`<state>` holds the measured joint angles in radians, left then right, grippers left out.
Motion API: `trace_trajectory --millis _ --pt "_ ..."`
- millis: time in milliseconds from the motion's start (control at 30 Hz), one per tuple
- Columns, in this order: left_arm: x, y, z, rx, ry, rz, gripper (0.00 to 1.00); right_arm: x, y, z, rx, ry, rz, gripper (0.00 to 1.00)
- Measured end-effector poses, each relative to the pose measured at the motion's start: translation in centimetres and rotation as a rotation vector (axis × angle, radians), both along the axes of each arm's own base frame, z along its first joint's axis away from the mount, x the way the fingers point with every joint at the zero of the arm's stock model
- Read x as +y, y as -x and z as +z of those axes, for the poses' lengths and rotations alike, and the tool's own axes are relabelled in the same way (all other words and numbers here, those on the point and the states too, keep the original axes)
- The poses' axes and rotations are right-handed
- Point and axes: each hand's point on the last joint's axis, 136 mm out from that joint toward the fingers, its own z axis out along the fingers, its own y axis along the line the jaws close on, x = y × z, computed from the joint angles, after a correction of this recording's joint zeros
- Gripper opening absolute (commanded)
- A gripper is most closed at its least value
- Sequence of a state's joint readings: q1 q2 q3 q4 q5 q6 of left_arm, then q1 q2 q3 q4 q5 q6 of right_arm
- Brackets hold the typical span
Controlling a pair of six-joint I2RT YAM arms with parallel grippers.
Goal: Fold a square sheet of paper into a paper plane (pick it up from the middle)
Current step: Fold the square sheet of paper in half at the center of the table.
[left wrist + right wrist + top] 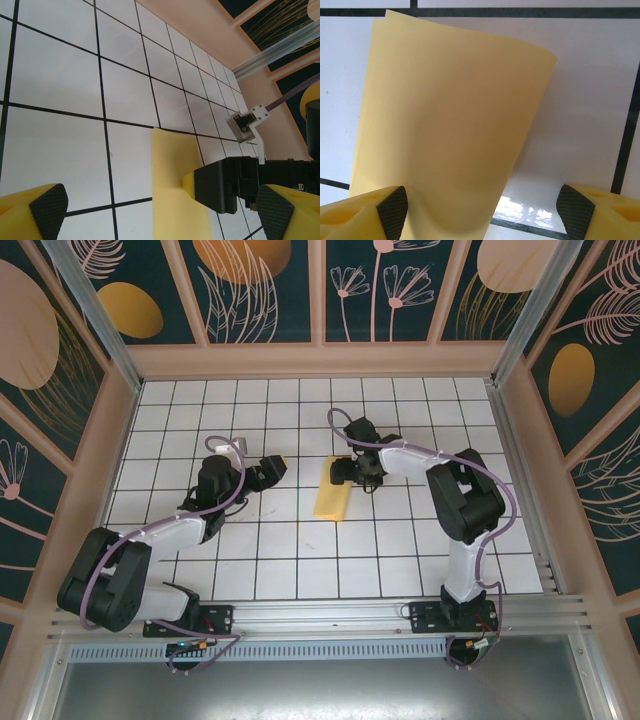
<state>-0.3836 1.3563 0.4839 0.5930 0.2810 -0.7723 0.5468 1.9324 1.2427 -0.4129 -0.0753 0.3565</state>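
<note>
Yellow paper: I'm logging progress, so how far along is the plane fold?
Done: the sheet looks folded in half, a narrow strip with two layered edges. In hand: its upper layer bows up, uncreased, between the right arm's open jaws; the left arm's open jaws hang apart from it. Left: pressing that crease flat, then the nose and wing folds; no pointed dart yet.
</note>
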Motion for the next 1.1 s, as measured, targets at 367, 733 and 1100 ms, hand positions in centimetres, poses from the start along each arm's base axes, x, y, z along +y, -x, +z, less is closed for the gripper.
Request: trace_trajectory --millis 367,733,1100 --pt "-0.3 -0.3 -0.5 0.024 0.001 -0.008 0.9 0.0 0.0 -0.1 -0.001 0.011 0.003 0.83" --pt "-0.7 -0.5 -0.5 0.031 0.007 -0.026 0.87 0.0 0.1 -0.1 -0.008 0.023 0.035 0.82" --pt "-2.2 -1.5 -1.3 0.092 0.023 -0.066 0.44 -0.1 0.1 -0.3 -0.007 0.03 0.033 0.82"
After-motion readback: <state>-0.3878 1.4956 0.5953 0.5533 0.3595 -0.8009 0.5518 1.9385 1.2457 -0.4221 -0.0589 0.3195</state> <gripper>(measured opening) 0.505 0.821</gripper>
